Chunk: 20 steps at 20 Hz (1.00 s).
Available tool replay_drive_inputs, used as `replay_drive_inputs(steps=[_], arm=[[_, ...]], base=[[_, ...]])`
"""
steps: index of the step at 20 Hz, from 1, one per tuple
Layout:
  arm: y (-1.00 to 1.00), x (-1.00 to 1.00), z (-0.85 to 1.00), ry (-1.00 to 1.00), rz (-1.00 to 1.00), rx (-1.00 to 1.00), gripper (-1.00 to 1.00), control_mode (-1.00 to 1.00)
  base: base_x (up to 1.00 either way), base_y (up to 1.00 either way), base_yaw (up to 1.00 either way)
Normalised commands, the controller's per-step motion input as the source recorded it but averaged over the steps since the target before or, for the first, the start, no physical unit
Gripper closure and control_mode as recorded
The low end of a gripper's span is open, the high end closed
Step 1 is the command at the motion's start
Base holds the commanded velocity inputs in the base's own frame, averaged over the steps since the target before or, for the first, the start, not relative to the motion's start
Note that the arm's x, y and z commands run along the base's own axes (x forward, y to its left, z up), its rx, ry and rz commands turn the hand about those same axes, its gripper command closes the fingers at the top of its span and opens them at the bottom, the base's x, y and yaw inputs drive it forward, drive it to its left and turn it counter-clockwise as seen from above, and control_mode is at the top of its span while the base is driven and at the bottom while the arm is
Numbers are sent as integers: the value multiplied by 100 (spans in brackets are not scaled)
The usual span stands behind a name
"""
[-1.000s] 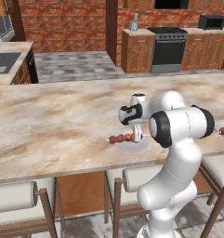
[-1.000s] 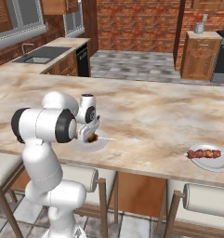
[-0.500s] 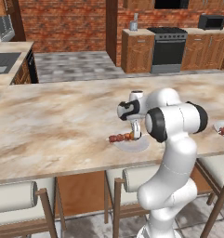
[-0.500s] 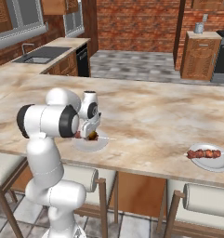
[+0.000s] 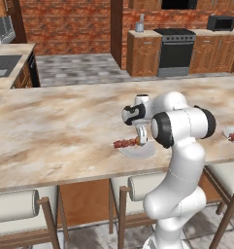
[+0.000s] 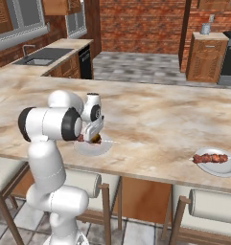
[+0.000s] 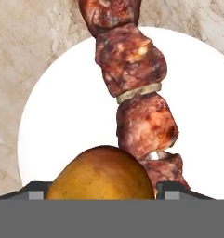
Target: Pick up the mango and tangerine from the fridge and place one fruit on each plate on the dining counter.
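Mango or tangerine, hard to tell, (image 7: pixel 102 173) sits between the fingers (image 7: pixel 102 188) on the near plate (image 7: pixel 62 116); whether they clamp it I cannot tell. Far plate (image 6: pixel 215 168) holds no fruit.

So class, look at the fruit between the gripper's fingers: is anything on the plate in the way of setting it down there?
Partly. The skewer of meat chunks lies across the plate, right beside the fruit. The bare white part of the plate next to the skewer is free, so the fruit can probably rest there.
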Motion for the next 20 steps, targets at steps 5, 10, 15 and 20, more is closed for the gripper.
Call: replay_drive_inputs(steps=[5,10,15,20], arm=[[0,-27,-9,-10,1,0,-100,-100],[0,-21,3,-3,0,4,-100,-100],[0,-16,29,0,0,6,-100,-100],[-3,-24,41,-2,0,4,-100,-100]], base=[[0,0,0],[0,0,0],[0,0,0],[0,0,0]])
